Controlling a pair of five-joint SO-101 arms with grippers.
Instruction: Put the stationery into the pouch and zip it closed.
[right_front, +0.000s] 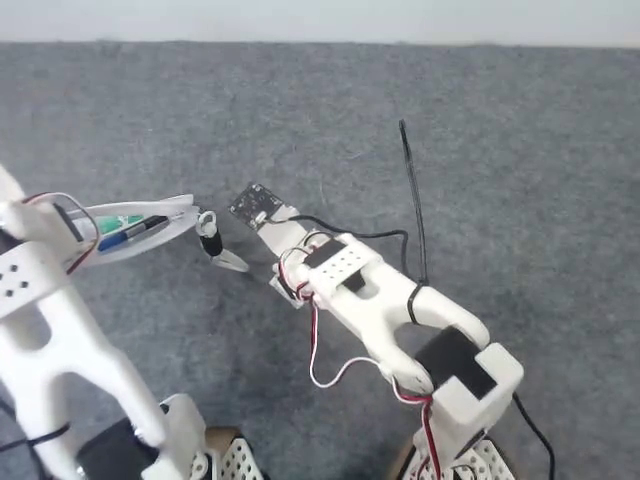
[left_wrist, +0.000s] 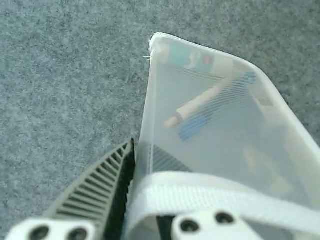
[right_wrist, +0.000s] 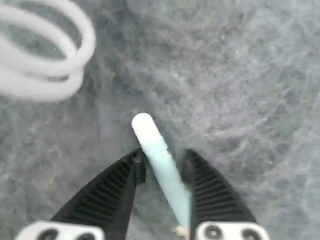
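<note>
A translucent white pouch (right_front: 140, 232) hangs above the grey carpet, and my left gripper (right_front: 78, 228) is shut on its end. From the left wrist, the pouch (left_wrist: 210, 150) shows a white pen (left_wrist: 200, 102) and a blue one (left_wrist: 192, 127) inside, with my left gripper (left_wrist: 145, 165) clamped on its edge. My right gripper (right_front: 222, 252) sits just off the pouch's open end. Its fingers are closing on a white and pale-blue pen (right_wrist: 157, 150), whose rounded tip points at the pouch's rim (right_wrist: 45, 65).
A thin black tie sticks out from the right arm. Red and white wires (right_front: 320, 330) loop along that arm. Open carpet stretches across the back and right.
</note>
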